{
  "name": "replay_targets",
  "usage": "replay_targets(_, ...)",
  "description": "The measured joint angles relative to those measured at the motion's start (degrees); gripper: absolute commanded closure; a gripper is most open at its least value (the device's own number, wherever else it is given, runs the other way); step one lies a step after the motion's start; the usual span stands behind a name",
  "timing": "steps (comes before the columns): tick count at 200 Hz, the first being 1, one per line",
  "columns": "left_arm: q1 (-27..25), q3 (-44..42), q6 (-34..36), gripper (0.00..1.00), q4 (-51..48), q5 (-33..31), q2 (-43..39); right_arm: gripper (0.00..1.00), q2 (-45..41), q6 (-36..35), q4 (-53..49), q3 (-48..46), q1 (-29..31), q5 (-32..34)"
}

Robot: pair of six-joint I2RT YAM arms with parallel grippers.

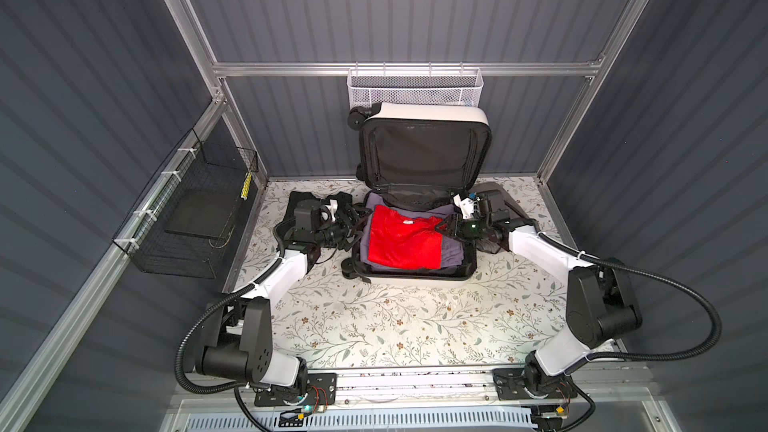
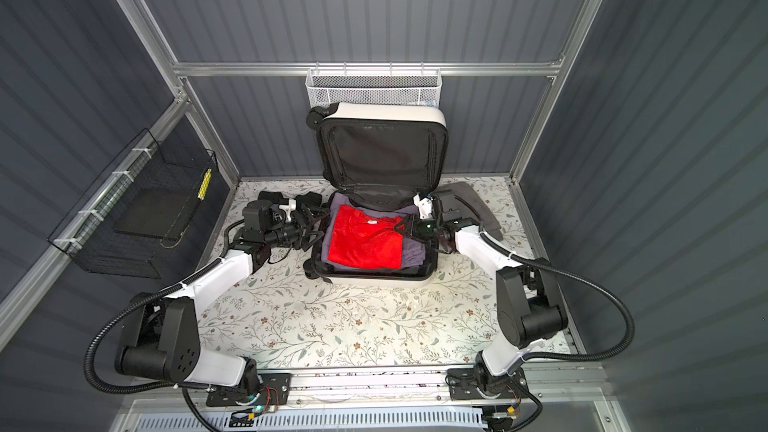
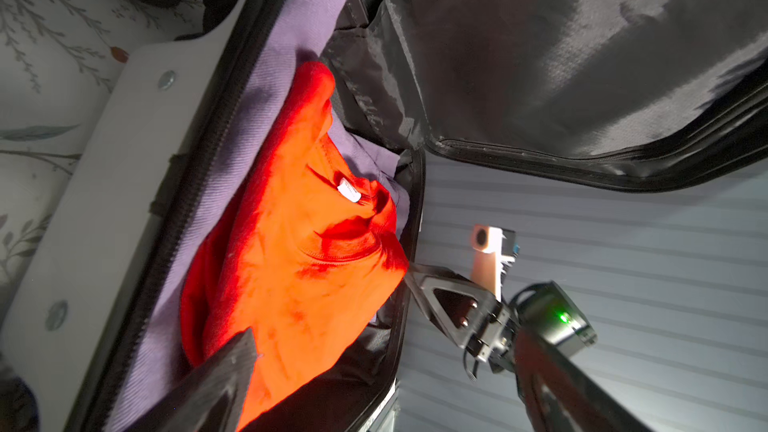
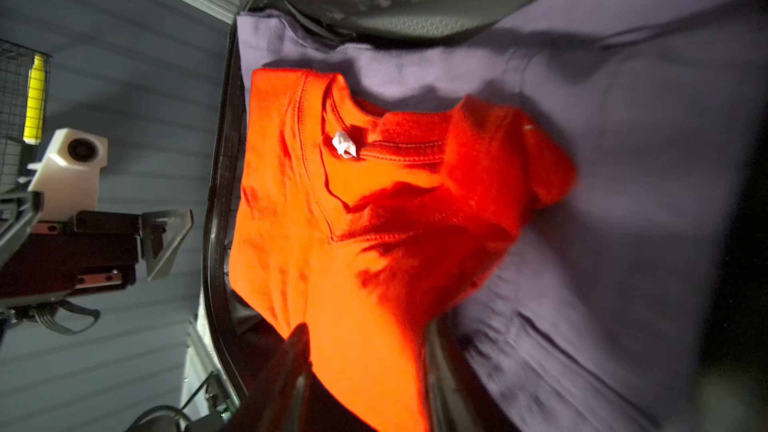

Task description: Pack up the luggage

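Observation:
The luggage [image 1: 428, 112] lies open at the back of the table, with its white lid propped up against the rear wall. Its lower half [image 2: 374, 278] holds a purple garment [image 1: 451, 257] with a folded red shirt [image 1: 405, 238] on top. My left gripper [image 1: 356, 222] hovers at the case's left rim, open and holding nothing. One of its fingers [image 3: 224, 384] shows over the shirt [image 3: 299, 251]. My right gripper [image 1: 442, 226] is at the right rim. In the right wrist view the right gripper [image 4: 365, 338] has its jaws apart, with the shirt's edge [image 4: 374, 222] lying between them.
A white mesh basket [image 1: 413, 87] hangs on the back wall just above the lid. A black wire basket [image 1: 187, 218] is fixed to the left wall. A dark grey cloth [image 2: 478, 205] lies behind the right arm, and a dark bundle [image 1: 301, 197] behind the left gripper.

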Motion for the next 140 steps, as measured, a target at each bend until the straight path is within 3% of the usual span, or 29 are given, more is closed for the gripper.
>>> replay_targets(30,-1.11,6.97,5.09,0.0,-5.35,-0.24,0.55,0.54,-4.44,0.37,-2.21,0.5,-0.07,1.07)
replay_targets(68,-5.27,15.41,8.96,0.0,-6.75,-0.26,5.49,0.57,-1.66,2.4,-3.56,4.46,3.39,1.07)
replay_targets(104,-8.13,15.98,9.14,0.0,-6.34,-0.48,11.02,0.58,3.48,4.52,-2.58,5.62,7.23,1.16)
replay_targets(140,-8.37,14.93,9.14,0.0,-4.92,-1.07,14.49,0.56,8.04,5.92,-1.11,4.68,5.68,2.86)
